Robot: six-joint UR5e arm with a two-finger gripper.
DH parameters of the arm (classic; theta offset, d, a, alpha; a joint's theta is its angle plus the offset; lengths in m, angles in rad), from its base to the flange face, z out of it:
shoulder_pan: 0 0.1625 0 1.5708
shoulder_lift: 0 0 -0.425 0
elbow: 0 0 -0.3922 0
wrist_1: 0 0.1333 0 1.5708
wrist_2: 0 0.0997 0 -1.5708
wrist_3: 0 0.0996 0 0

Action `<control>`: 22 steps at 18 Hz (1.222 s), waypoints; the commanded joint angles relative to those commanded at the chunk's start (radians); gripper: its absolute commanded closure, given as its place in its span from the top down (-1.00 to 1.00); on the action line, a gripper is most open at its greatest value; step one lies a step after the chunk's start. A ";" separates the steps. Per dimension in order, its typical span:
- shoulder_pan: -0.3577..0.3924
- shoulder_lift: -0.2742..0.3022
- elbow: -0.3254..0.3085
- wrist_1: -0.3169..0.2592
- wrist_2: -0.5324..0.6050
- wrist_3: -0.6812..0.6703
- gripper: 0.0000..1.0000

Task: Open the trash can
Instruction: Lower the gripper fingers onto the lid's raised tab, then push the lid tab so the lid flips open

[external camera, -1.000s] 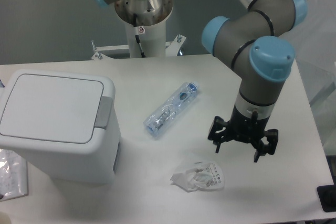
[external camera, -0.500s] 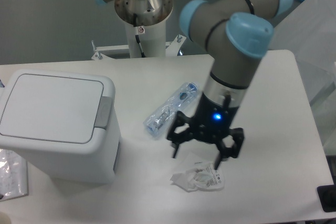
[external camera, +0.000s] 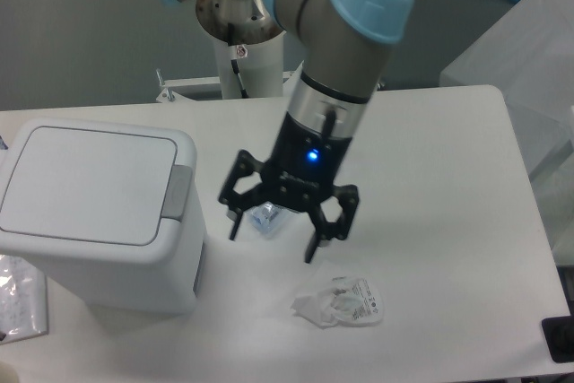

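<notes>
gripper (external camera: pixel 273 232) just right of trash can (external camera: pixel 94 213)

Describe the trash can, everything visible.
The trash can is a white boxy bin with rounded corners, plastic by the look of it, standing upright on the table's left side. Its flat white lid is shut and lies flush in the rim. A grey push-button tab sits at the lid's right edge, facing the gripper, which is open and not touching it. A clear bag lies at its lower left corner.
</notes>
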 joint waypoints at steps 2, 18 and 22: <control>0.000 0.043 -0.058 0.048 0.000 0.000 1.00; -0.043 0.057 -0.135 0.059 0.008 0.000 1.00; -0.045 0.055 -0.134 0.071 0.008 0.000 1.00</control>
